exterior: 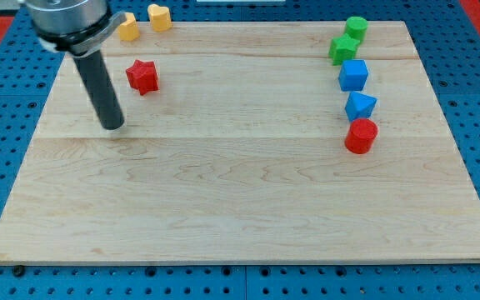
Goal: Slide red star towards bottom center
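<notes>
The red star (142, 77) lies on the wooden board (240, 192) near the view's top left. My tip (113, 127) rests on the board below and a little to the left of the red star, with a clear gap between them. The dark rod rises from the tip towards the view's top left, where the arm's end fills the corner.
Two yellow blocks (128, 28) (159, 17) sit at the board's top edge above the star. Along the right side stand a green cylinder (356, 27), a green star (342, 48), a blue cube (353, 75), a blue triangular block (359, 106) and a red cylinder (361, 136).
</notes>
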`<control>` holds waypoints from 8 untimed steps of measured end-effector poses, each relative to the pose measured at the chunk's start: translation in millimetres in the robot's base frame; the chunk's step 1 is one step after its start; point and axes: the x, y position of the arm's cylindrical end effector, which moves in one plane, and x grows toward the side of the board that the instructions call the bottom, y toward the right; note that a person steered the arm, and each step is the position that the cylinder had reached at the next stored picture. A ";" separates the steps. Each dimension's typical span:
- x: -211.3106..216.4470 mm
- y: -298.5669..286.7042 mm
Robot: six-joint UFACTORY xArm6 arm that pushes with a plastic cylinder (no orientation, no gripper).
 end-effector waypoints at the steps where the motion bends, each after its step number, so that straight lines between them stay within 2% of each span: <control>1: 3.3 -94.2; 2: 0.0 -111.5; 4: -124.0 -108.1; 5: -158.5 -24.3; 6: -131.8 -16.0; 7: -110.5 -31.2; 8: -110.6 20.0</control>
